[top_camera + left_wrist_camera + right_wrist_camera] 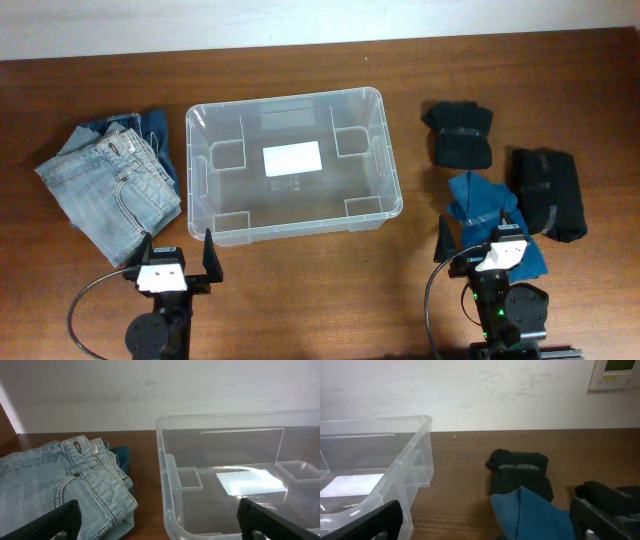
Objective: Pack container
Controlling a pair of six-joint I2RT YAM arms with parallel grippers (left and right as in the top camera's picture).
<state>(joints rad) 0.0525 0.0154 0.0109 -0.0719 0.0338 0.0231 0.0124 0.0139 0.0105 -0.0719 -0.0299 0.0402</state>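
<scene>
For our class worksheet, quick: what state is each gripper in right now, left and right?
Left gripper: open, holding nothing.
Right gripper: open, holding nothing.

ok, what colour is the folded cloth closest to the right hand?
The cloth is blue; the right wrist view shows it best.
</scene>
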